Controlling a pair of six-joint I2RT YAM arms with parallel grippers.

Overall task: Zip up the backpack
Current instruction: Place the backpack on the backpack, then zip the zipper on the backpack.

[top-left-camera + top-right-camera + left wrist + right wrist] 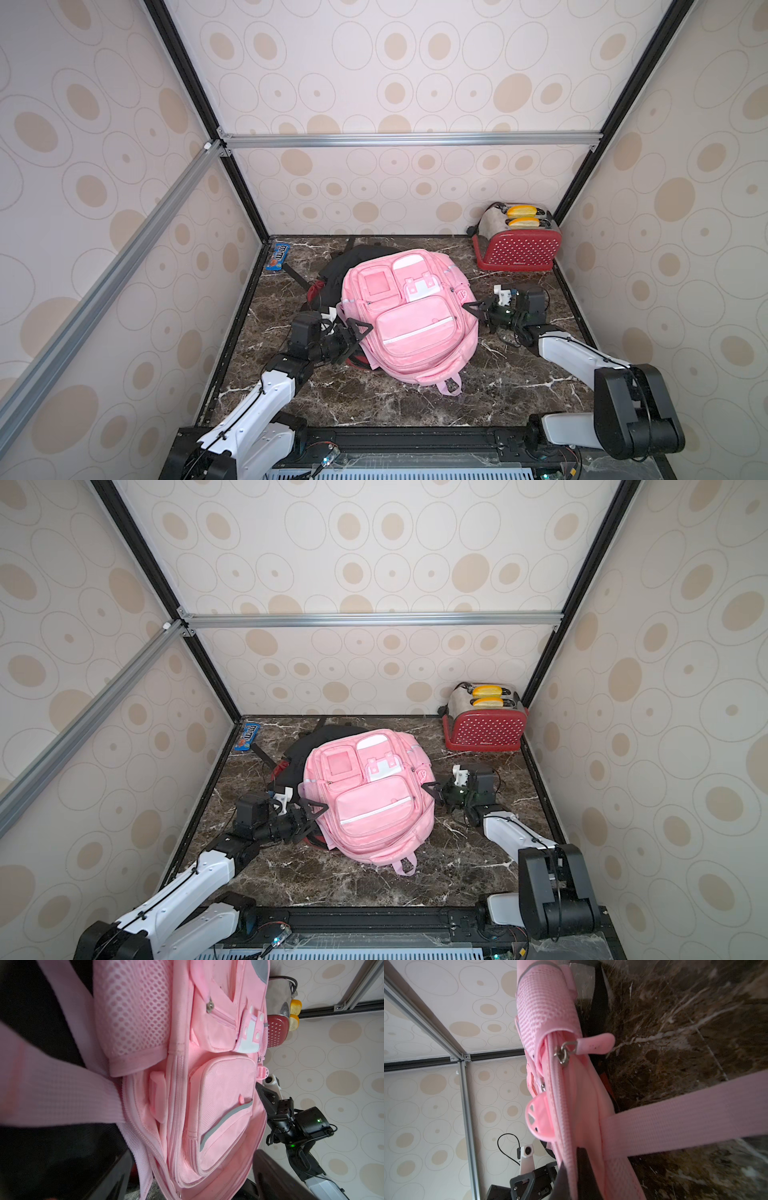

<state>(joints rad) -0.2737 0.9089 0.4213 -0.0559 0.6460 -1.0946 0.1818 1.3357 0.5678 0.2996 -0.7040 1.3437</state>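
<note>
While buns upright in the toaster, pink backpack between spread left claw and seam-pinching right claw.

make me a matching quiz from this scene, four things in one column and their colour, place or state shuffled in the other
Column one:
1. backpack
2. toaster
3. candy packet
4. left end effector

Column two:
A. blue, far left corner
B. open, beside the backpack
C. pink, in the middle
D. red with white dots, far right corner

Pairs: 1-C, 2-D, 3-A, 4-B
</note>
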